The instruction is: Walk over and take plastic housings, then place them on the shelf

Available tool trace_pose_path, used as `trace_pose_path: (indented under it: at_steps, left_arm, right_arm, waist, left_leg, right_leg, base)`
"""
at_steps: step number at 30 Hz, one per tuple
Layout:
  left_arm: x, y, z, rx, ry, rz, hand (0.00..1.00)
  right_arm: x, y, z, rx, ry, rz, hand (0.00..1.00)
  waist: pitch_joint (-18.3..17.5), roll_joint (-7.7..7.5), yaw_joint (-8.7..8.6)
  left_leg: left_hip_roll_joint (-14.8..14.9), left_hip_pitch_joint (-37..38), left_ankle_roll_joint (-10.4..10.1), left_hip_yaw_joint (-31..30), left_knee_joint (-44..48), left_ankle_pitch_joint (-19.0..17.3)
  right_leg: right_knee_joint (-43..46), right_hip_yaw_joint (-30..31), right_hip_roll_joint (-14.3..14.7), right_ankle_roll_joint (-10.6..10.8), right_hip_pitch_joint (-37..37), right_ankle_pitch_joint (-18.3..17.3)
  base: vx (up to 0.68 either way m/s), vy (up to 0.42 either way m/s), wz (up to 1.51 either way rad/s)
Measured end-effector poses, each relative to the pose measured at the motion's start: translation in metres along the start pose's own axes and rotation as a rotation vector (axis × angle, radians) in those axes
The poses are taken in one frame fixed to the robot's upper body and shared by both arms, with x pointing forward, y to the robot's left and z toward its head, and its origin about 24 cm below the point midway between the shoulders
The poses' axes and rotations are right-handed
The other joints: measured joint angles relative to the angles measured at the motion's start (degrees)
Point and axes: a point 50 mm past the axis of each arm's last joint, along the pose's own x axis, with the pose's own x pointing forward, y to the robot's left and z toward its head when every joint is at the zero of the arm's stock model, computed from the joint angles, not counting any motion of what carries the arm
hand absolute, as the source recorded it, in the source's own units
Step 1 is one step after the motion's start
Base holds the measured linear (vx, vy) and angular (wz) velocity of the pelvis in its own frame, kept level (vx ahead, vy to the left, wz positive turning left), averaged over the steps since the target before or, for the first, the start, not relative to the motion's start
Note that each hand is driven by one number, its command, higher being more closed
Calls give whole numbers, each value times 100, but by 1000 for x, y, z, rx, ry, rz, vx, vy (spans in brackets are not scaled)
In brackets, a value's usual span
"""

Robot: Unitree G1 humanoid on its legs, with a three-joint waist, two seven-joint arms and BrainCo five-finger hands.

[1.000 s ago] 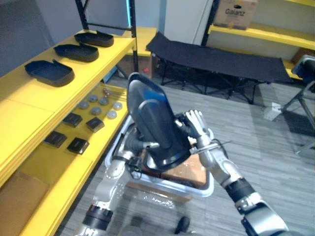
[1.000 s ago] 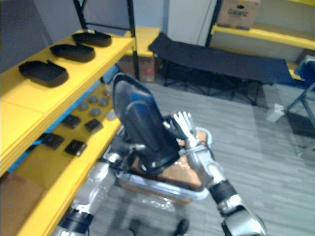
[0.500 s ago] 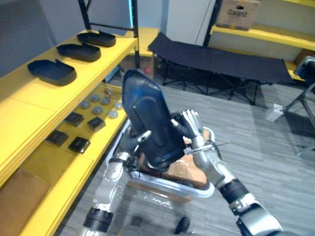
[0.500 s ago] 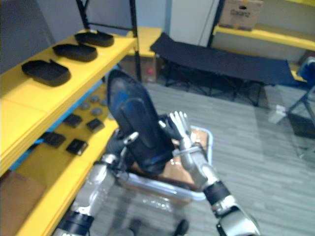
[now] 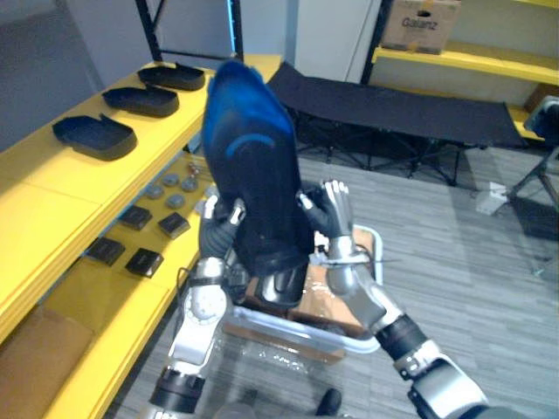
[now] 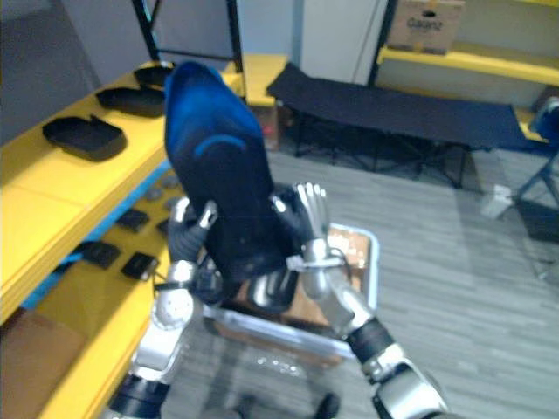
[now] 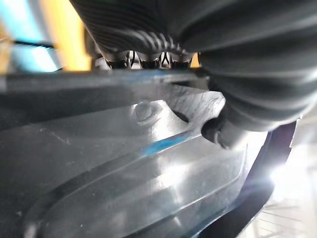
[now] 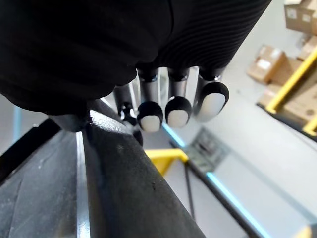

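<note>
1 housing point(image 5: 249, 170): L hand point(image 5: 218, 234), R hand point(image 5: 333, 216)

Glossy dark plastic housing point(image 5: 253, 175), matt yellow shelf point(image 5: 52, 183), grey plank-patterned floor point(image 5: 472, 253).

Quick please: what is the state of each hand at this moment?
Left hand: closed on the plastic housing, fingers curled over its edge.
Right hand: open, straight fingers resting against the same housing.

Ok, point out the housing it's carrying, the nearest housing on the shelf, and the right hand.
held housing point(image 5: 253, 166), left eye view, middle of its dark back.
nearest shelf housing point(image 5: 94, 137), left eye view, its side wall.
right hand point(image 5: 335, 201), left eye view, its fingers.
</note>
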Motion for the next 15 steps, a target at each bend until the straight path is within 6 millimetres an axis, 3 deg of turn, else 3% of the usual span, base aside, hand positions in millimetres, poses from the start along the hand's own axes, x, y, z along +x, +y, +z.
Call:
trace_pose_path:
  at_steps: [3,4,15]
  left_arm:
    - [0,0,5,53,-47,32,100]
    - [0,0,7,77,-71,48,100]
    - [7,-4,37,187,-283,131,100]
  right_arm:
    - [1,2,3,24,1,-6,100]
    - [0,3,5,31,-2,-13,0]
    - [-4,18,15,241,48,83,0]
  waist:
    - [-28,45,1]
    - [-28,44,1]
    - [-28,45,-25]
  left_leg:
    - [10,3,-1,2,-4,-1]
    - [16,3,-4,2,-4,-3]
    - [46,-1,-13,3,-7,-7]
  right_leg:
    - [0,0,11,0,1,0]
    - [0,0,17,-5,1,-4]
    - [-1,-2,48,-18,-11,-21]
  base:
    - [0,0,0]
    - [0,0,0]
    - [0,0,0]
